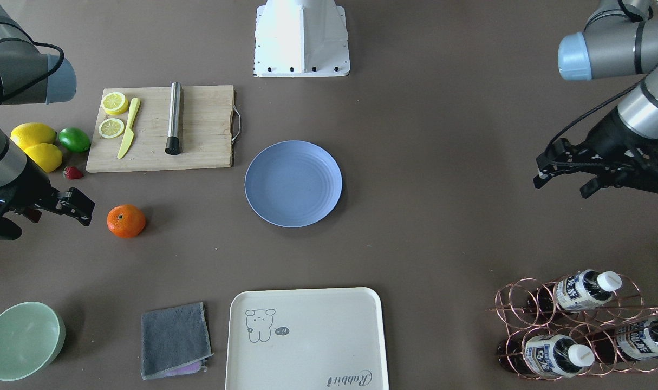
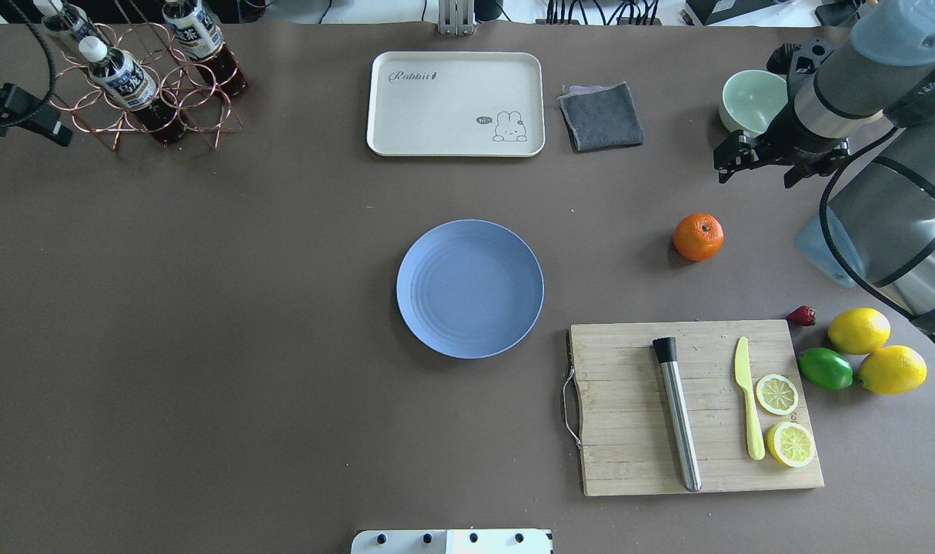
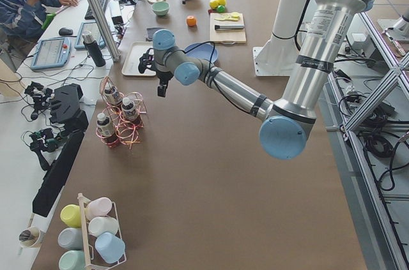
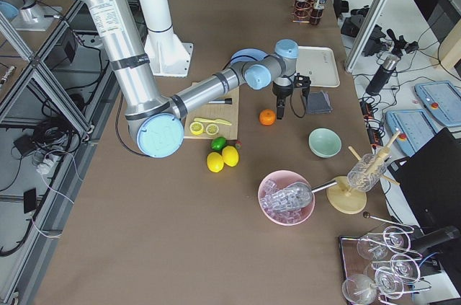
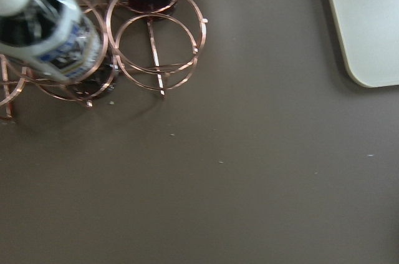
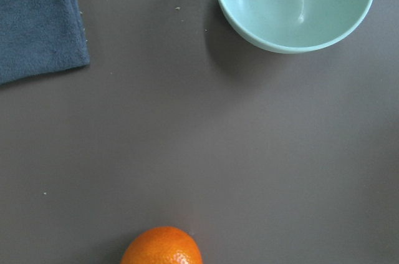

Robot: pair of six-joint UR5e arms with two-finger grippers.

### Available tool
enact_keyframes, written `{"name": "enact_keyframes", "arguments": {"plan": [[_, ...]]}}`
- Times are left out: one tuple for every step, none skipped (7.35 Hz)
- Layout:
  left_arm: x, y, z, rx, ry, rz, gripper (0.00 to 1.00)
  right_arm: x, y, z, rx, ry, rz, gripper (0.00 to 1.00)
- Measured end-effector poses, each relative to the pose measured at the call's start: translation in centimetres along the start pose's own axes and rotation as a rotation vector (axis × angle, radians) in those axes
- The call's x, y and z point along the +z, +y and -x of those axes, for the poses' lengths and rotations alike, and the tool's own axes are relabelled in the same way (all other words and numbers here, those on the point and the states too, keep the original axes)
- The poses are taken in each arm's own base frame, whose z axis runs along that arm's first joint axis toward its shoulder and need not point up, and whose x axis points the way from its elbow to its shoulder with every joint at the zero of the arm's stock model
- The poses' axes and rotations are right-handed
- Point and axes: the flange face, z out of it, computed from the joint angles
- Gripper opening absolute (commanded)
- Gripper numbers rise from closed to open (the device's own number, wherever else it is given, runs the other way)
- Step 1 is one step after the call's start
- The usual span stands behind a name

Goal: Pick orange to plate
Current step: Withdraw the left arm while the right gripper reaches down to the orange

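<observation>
The right gripper [image 2: 753, 163], fingers apart, hangs near the orange [image 2: 698, 236], not above it. An off-centre squeeze could send it rolling

Orange [image 6: 162, 246] half beyond the right-wrist view's edge

The right arm [image 2: 890, 200] folds in from the robot's right side, elbow high, its wrist bent so the right gripper [image 2: 753, 178] points downward, jaws apart and holding nothing. The left arm [image 1: 640, 108] stretches out on the opposite side, its left gripper [image 1: 560, 188] also pointing down, jaws spread and empty.
</observation>
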Motion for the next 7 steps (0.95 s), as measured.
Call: {"name": "enact_keyframes", "arguments": {"plan": [[-0.3, 1.6, 2.9, -0.001, 0.021, 0.035, 0.98, 1.4, 0.6, 1.0, 0.006, 0.011, 0.012, 0.99], [-0.4, 2.7, 4.2, -0.008, 0.051, 0.053, 0.98, 2.7, 1.0, 1.4, 0.008, 0.021, 0.020, 0.99], [-0.4, 3.4, 4.7, -0.011, 0.067, 0.059, 0.98, 4.0, 1.4, 1.8, 0.007, 0.023, 0.023, 0.99], [-0.6, 3.7, 4.8, -0.009, 0.073, 0.058, 0.98, 5.5, 1.7, 2.2, 0.008, 0.017, 0.017, 0.99], [-0.6, 3.8, 4.7, -0.008, 0.076, 0.057, 0.98, 7.0, 2.1, 2.6, 0.011, 0.006, 0.010, 0.99], [-0.7, 3.9, 4.7, -0.006, 0.077, 0.056, 0.98, 8.2, 2.7, 3.2, 0.015, 0.000, 0.006, 0.99], [-0.7, 3.9, 4.6, -0.005, 0.077, 0.055, 0.98, 9.0, 3.2, 3.5, 0.014, 0.002, 0.005, 0.98]]}}
